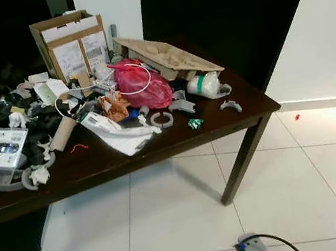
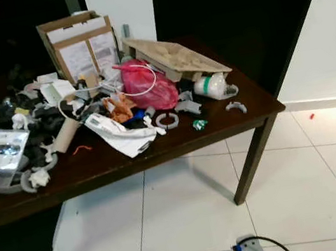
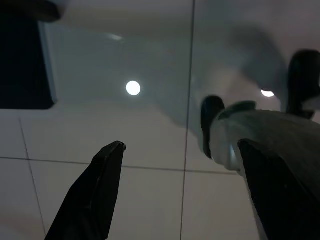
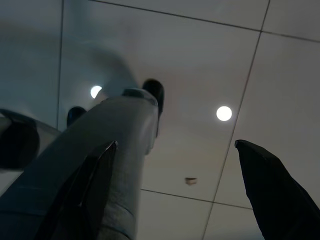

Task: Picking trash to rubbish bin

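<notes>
trash covers a dark table (image 1: 159, 149), pink bag (image 1: 141, 81) at its 1 o'clock; left gripper (image 3: 180, 150) and right gripper (image 4: 175, 150) hang spread and empty.

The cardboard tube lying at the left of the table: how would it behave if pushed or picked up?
The cardboard tube lies on its side on the dark table, so a push would probably roll it. It looks hollow, so likely light, and may crush under a hard squeeze.

My 2 head views face forward and down, sharing the cluttered counter (image 1: 159, 149); both wrist views face the floor tiles (image 3: 150, 195) closely.
</notes>
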Motion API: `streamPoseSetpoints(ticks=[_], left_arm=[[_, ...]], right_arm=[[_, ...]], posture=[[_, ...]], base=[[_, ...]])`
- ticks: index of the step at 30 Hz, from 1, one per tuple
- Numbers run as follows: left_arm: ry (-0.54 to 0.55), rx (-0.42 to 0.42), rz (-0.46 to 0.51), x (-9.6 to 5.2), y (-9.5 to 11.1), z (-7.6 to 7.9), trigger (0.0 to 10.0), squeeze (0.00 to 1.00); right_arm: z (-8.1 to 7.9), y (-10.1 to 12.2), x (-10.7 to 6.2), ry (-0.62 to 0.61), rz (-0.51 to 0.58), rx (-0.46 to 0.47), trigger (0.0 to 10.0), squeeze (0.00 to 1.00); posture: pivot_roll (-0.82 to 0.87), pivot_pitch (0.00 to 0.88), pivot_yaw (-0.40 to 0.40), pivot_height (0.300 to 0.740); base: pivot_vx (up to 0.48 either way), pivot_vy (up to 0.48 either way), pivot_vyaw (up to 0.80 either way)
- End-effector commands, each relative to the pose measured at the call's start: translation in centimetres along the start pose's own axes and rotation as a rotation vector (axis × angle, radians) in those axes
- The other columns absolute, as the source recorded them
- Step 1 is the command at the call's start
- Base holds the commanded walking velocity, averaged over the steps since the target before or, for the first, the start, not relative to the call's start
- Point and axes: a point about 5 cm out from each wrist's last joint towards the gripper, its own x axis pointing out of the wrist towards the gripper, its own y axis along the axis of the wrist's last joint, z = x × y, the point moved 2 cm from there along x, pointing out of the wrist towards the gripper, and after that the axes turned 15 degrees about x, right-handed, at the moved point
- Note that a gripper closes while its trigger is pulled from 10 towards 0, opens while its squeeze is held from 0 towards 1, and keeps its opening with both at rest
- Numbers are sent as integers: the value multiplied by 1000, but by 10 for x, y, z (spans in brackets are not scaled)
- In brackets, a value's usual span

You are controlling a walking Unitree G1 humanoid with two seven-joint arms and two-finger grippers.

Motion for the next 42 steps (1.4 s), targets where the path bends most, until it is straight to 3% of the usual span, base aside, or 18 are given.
streamPoseSetpoints(ticks=[1,13,17,22,33,38,41,42], left_arm=[[-2,-7,-27,-1,-9,1,10000,0],[-4,-6,-29,-1,-10,1,10000,0],[2,-29,-14,-1,-8,0,10000,0],[4,12,-38,-2,-11,-1,10000,0],[25,-25,-53,-3,-17,-4,10000,0],[40,-52,-61,-4,-21,-8,10000,0],[73,-118,-76,-6,-29,-15,10000,0],[73,-118,-76,-6,-29,-15,10000,0]], right_arm=[[-2,3,0,7,7,7,10000,0],[-2,2,1,10,7,17,10000,0],[-2,2,0,8,6,18,10000,0],[-2,2,0,8,5,18,10000,0],[0,2,0,7,4,11,10000,0],[8,5,-1,-30,15,26,10000,0],[30,15,-6,-114,71,112,10000,0],[30,15,-6,-114,71,112,10000,0]], posture=[[128,75,-51,740],[121,76,-49,740],[122,77,-48,740],[125,77,-49,740],[135,73,-50,740],[137,72,-48,740],[140,74,-48,740],[140,74,-48,740]], base=[[382,0,0],[372,0,0],[0,0,0],[0,-277,0],[0,-218,0],[0,0,0],[0,0,0],[0,0,0]])
